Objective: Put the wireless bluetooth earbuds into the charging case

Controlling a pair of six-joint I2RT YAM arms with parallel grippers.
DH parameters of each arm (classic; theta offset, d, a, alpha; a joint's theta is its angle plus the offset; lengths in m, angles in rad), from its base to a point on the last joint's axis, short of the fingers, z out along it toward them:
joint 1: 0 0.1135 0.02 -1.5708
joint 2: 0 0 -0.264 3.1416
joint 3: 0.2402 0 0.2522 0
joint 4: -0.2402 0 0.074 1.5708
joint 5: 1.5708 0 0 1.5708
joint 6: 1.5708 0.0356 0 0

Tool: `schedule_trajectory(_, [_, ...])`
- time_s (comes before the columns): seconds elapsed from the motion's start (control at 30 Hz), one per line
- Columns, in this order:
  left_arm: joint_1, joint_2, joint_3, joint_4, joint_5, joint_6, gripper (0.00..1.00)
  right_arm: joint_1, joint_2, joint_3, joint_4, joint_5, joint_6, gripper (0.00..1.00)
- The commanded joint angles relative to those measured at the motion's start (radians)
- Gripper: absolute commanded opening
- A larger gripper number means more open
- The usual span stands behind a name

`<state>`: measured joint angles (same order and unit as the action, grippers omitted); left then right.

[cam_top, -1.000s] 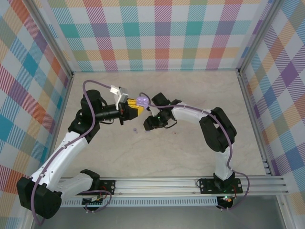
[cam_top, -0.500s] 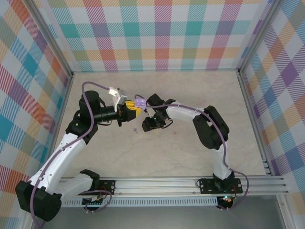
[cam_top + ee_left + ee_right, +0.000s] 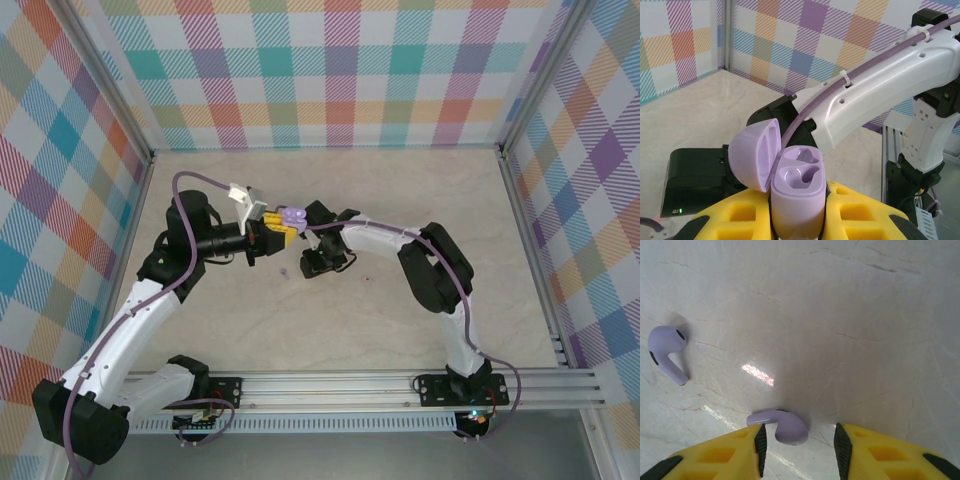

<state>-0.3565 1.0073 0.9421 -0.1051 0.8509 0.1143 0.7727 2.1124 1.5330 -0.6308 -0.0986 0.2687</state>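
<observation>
- Workspace: pale marbled table (image 3: 400, 330), boxed by plaid walls (image 3: 340, 70) on the far, left and right sides. An aluminium rail (image 3: 350, 385) runs along the near edge.
- Both grippers meet left of centre in the far half of the table. Bare surface lies to the right and back toward the rail, and the far wall is the closest edge.
- Left gripper (image 3: 283, 230): yellow fingers (image 3: 735, 220) are clamped on the lower body of the purple charging case (image 3: 797, 197). The case is held up off the table with its mouth upward in the left wrist view.
- Case lid (image 3: 754, 155): swung back on its hinge, to the left in that view. The two moulded wells in the body are bare (glossy purple, nothing seated).
- White link of the right arm (image 3: 880, 95): crosses close behind the case. Whether the two touch cannot be told.
- Right gripper (image 3: 799, 440): pointed down at the table, jaws apart, gripping nothing.
- First earbud (image 3: 780, 426): purple, lying on its side on the table between the right fingertips, nearer the finger on the left of the right wrist view. Contact with that pad cannot be resolved.
- Second earbud (image 3: 667, 357): purple, on the table off to the left in the same view, outside the jaws and apart from the first.
- Neither earbud is in the case yet — both lie on the marble.
</observation>
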Motion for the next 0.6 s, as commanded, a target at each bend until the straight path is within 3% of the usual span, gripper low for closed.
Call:
schedule_trajectory(0.0, [0.017, -0.024, 0.035, -0.008, 0.001, 0.022, 0.10, 0.000, 0.013, 0.021, -0.074, 0.092, -0.003, 0.40])
schedule_trajectory(0.57, [0.018, -0.027, 0.035, -0.022, 0.004, 0.028, 0.10, 0.000, -0.064, 0.029, -0.173, 0.332, -0.065, 0.39])
